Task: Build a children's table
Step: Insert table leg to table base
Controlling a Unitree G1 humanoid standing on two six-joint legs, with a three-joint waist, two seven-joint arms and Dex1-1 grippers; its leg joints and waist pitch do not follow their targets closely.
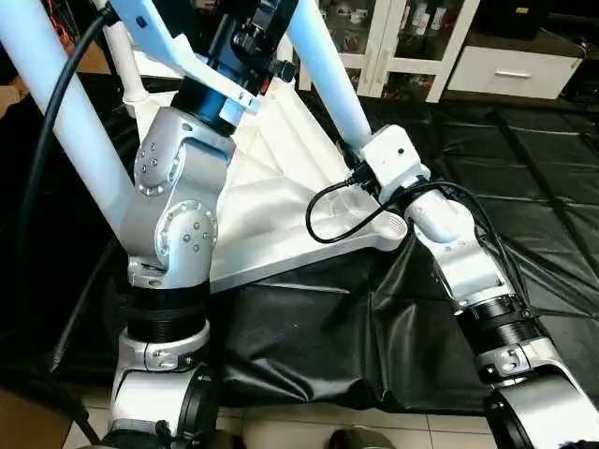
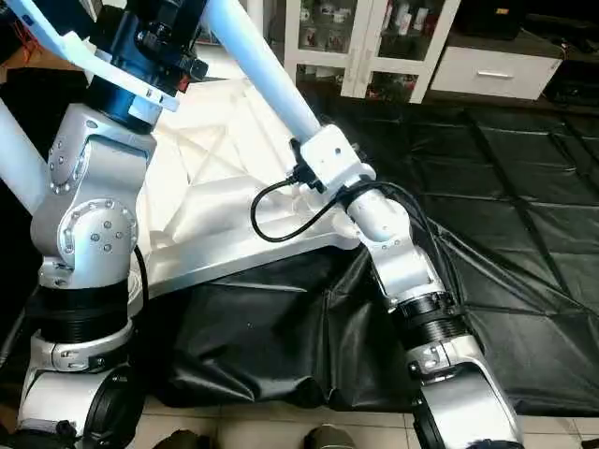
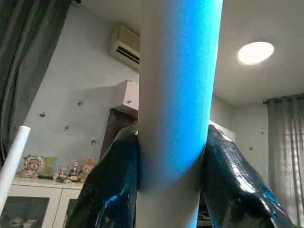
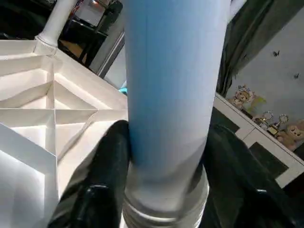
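Table top (image 1: pixel 281 178): white square slab lying ribbed underside up on the black sheet (image 1: pixel 524 187), centre of the head views; its near corner socket (image 1: pixel 388 227) points toward lower right.
Left gripper (image 3: pixel 173 161): its two black fingers (image 3: pixel 111 190) press on either side of a white leg (image 3: pixel 178 85) — closed on that tube, which runs up the middle of the left wrist view toward the ceiling.
Left leg in the head view: a thick white tube (image 1: pixel 56 103) slanting from the upper left corner down past the silver left forearm (image 1: pixel 178 215).
Right gripper (image 4: pixel 166 156): black fingers (image 4: pixel 102 180) flank the same white leg (image 4: pixel 171 71) on both sides and touch it — gripping it low, just above its grey threaded end.
Right leg in the head view: tube (image 2: pixel 257 70) slanting from top centre down to the white wrist block (image 2: pixel 328 159), beside the near socket.
Third leg (image 4: pixel 57 21): standing in a far corner socket, upper left of the right wrist view.
Cabinet (image 1: pixel 412 47): white, glass doors, top right of the head views.
Floor: pale tiles (image 1: pixel 309 426) along the bottom edge, below the sheet.
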